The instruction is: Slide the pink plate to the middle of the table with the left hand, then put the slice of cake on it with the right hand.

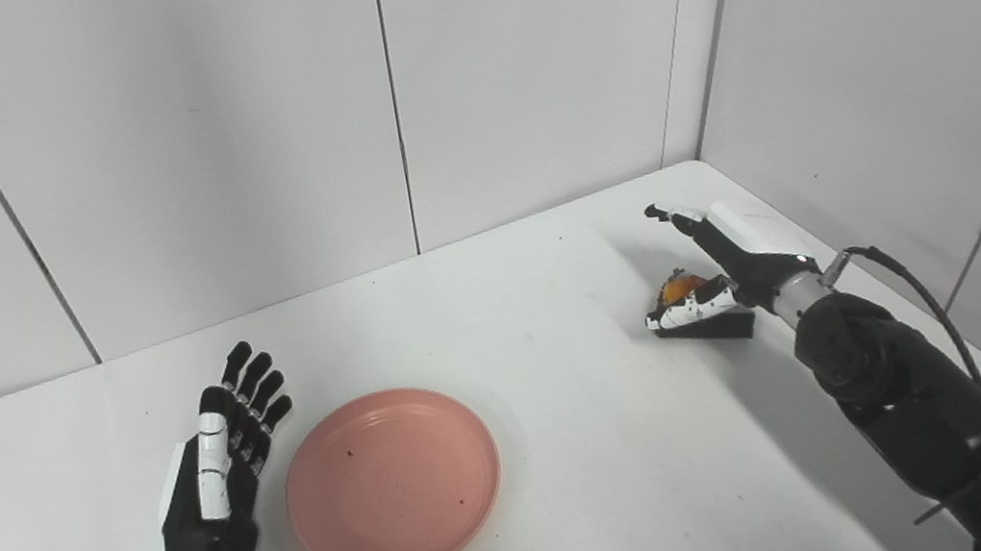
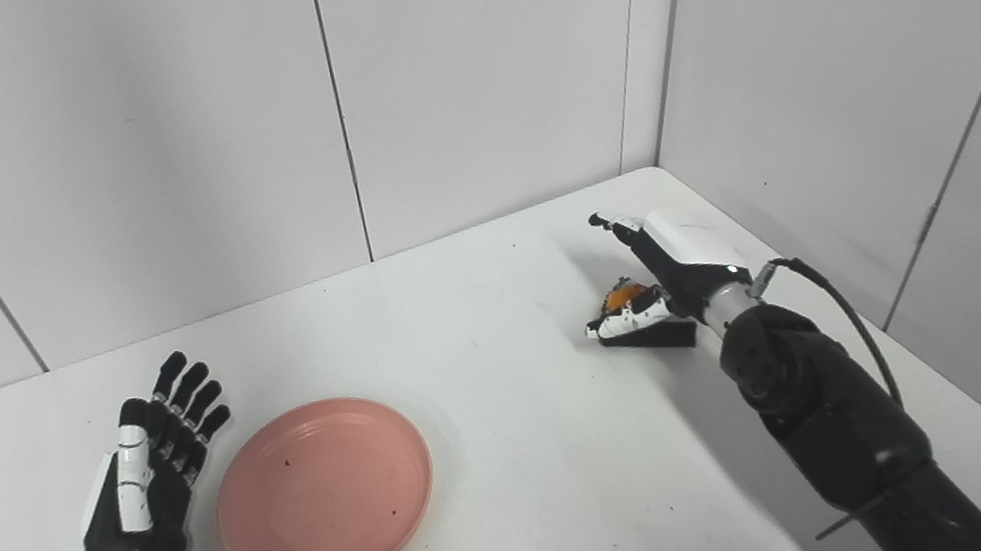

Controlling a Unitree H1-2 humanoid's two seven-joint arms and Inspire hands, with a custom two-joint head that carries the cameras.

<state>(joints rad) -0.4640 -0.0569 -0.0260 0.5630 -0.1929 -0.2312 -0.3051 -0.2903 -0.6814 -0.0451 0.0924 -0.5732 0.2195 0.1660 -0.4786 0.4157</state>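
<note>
left hand (image 1: 214, 472) open beside pink plate (image 1: 393, 481) | right hand (image 1: 722, 265) around dark, orange-topped cake slice (image 1: 695, 308), grip unclear

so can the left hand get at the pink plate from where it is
Probably yes: the left hand is open beside the pink plate, just off its left rim, with only bare table between them.
</note>
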